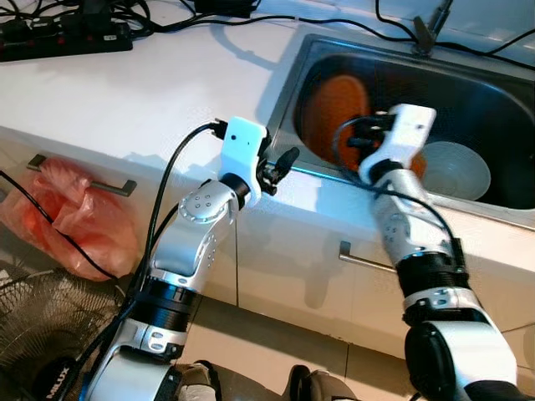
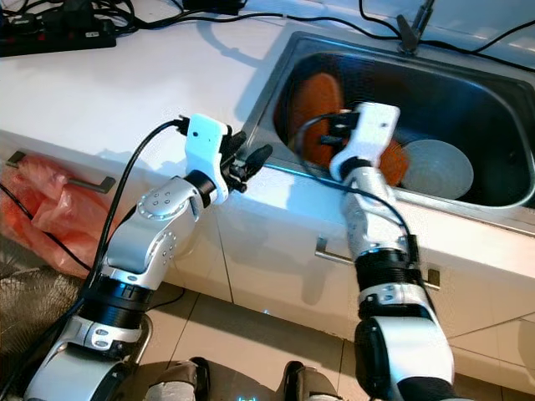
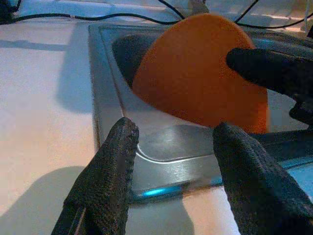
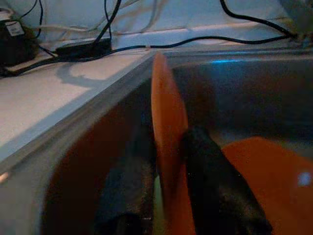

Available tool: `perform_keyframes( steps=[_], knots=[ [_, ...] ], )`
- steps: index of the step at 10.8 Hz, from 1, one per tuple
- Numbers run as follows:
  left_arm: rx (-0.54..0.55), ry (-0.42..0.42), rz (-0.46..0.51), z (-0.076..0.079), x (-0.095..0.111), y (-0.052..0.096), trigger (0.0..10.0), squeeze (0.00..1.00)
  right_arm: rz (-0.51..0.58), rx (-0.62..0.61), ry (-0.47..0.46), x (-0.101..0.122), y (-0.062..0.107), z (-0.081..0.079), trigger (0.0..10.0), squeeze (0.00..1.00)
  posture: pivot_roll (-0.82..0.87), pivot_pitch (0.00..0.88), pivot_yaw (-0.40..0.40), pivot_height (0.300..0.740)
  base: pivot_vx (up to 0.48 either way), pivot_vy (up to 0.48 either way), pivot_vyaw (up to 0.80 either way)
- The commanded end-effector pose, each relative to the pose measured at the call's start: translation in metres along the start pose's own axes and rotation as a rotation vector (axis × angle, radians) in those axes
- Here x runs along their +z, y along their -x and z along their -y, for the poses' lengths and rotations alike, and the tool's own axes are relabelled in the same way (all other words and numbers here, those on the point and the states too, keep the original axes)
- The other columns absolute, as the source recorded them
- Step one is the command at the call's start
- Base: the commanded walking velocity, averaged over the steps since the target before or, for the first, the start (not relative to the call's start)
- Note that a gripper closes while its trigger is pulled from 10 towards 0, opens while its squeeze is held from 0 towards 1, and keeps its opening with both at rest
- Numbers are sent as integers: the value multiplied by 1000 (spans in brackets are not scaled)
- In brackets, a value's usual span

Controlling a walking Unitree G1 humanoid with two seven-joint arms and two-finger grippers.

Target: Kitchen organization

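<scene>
Currently, status:
Right gripper [image 4: 168,196]: inside the sink [image 1: 330,54], fingers clamped on the rim of an upright orange plate [image 1: 334,113] near the sink's left wall.
Left gripper [image 3: 176,171]: jaws wide, empty, over the sink's front-left corner.
White bowl [image 1: 456,171]: sink bottom, right of the plate.

The round orange plate [image 1: 333,113] standing in the steel sink [image 1: 489,100] is partly covered by the right arm's white wrist housing. The sink's right end, the black power strip [image 1: 63,38] and the red plastic bag [image 1: 63,217] run off the picture's edges.
</scene>
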State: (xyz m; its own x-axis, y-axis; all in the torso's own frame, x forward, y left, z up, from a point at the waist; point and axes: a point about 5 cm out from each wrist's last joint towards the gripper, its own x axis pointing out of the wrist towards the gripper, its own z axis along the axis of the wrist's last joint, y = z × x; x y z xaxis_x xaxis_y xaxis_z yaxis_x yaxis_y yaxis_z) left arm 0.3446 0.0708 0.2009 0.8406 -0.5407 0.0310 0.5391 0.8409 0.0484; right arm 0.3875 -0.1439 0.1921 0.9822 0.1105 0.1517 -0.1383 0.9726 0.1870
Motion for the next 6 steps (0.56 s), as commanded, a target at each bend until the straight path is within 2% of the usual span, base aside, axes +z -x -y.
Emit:
perform_keyframes(
  steps=[1, 4, 5, 6],
  knots=[
    [-9, 3, -34, 4, -8, 2, 10000, 0, -22, -2, 8, -6, 2, 2, 10000, 0, 78, 163, -43, 740, 0, 0, 0],
    [-8, 0, -45, 3, -10, 2, 10000, 0, -30, -9, 5, -8, 2, 4, 10000, 0, 79, 162, -42, 740, 0, 0, 0],
    [-9, -11, -49, 4, -11, 2, 10000, 0, -27, -20, 30, -7, 2, 7, 10000, 0, 77, 160, -42, 740, 0, 0, 0],
    [-10, -12, -51, 4, -11, 2, 10000, 0, -24, -29, 37, -6, 2, 10, 10000, 314, 74, 159, -41, 740, 0, 0, 0]
  ],
)
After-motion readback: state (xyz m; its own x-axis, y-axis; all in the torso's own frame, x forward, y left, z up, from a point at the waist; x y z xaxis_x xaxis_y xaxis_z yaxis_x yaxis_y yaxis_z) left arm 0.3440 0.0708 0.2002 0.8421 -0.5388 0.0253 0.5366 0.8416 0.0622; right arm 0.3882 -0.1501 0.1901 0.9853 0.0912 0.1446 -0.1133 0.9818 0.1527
